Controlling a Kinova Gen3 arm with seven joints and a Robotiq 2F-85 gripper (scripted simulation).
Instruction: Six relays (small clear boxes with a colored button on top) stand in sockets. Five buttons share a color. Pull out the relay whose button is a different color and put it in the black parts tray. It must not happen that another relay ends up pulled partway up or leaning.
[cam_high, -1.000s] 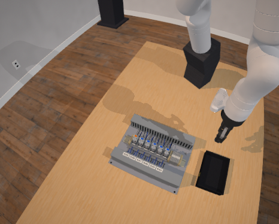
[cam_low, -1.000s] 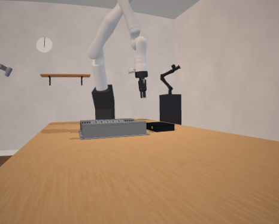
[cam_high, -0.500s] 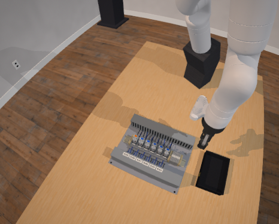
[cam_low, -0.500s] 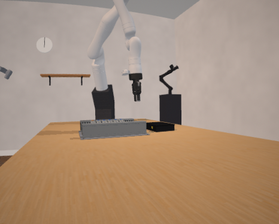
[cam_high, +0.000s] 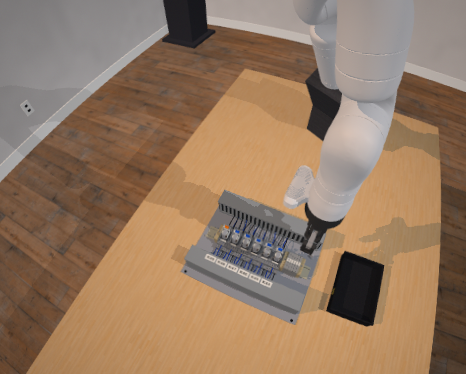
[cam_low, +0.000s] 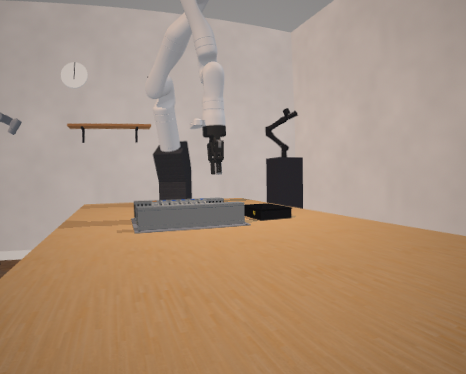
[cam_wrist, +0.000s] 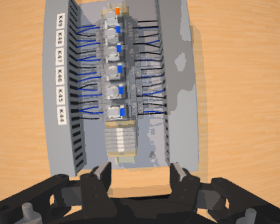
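Note:
A grey panel (cam_high: 252, 250) on the table holds a row of six clear relays. Five have blue buttons (cam_high: 257, 241). The relay with the orange button (cam_high: 226, 228) stands at the left end of the row in the top view, and at the far end in the wrist view (cam_wrist: 116, 11). My gripper (cam_high: 311, 245) hangs open and empty well above the panel's right end, nearest the black parts tray (cam_high: 356, 287). In the exterior view the gripper (cam_low: 216, 169) is clearly above the panel (cam_low: 187, 214). In the wrist view the open fingers frame the panel's near edge.
White label tags (cam_high: 238, 270) run along the panel's front, and a grey terminal block (cam_high: 295, 264) sits at the row's right end. The arm's black base (cam_high: 325, 107) stands at the table's far side. A black pedestal (cam_low: 284, 181) with a small arm stands behind the table.

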